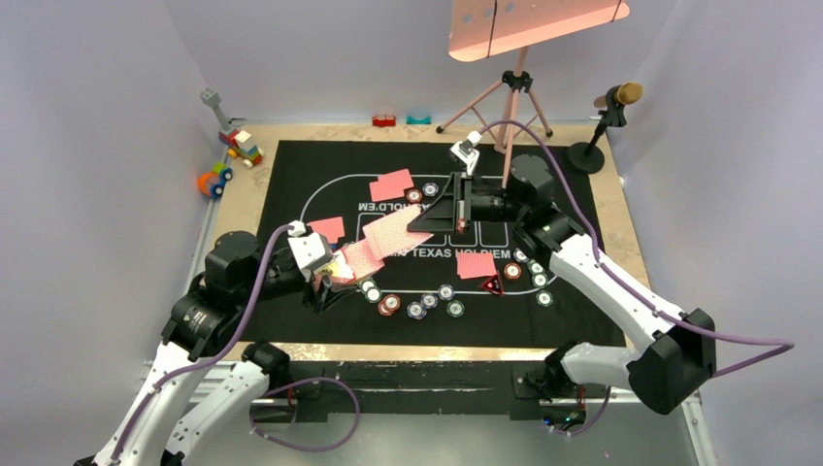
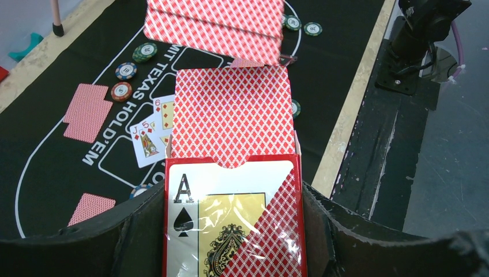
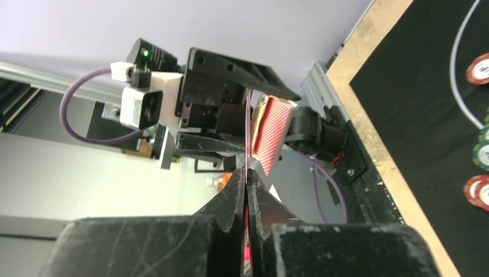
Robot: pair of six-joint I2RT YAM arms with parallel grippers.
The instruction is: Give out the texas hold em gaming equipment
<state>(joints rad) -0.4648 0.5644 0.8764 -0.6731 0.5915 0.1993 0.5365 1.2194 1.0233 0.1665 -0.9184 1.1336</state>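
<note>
Playing cards (image 1: pixel 391 184) with red-patterned backs lay face down in small sets on the black printed mat (image 1: pixel 291 165), which covered most of the table. At far left, off the mat, colourful toy blocks (image 1: pixel 241 146) sat near the back corner. The left gripper (image 1: pixel 328 274) was over the mat's near-left part, its fingers (image 2: pixel 135 231) pressed against both sides of a red card box (image 2: pixel 242 184) printed with an ace of spades. The deck (image 2: pixel 230 118) stuck partway out of the box's open end. Just left of the deck in the left wrist view, three face-up cards (image 2: pixel 151 131), a jack, a five and a six of diamonds, lay overlapped on the mat. Beyond the deck a held card (image 2: pixel 213 26) hung above the mat. The right gripper (image 1: pixel 417 225) pinched it, fingers (image 3: pixel 233 196) pressed together with the card edge-on between them; whether it was one card or more could not be told. Striped-edge poker chips (image 1: pixel 422 309) ran in a curve along the mat's near side, between the arms. Further right, another face-down set (image 1: pixel 476 264) lay just beside a red triangular marker (image 1: pixel 492 285), with more chips (image 1: pixel 540 282) near the right arm. A pink tripod (image 1: pixel 514 97) and a microphone stand (image 1: pixel 607 121) stood at the back right.
</note>
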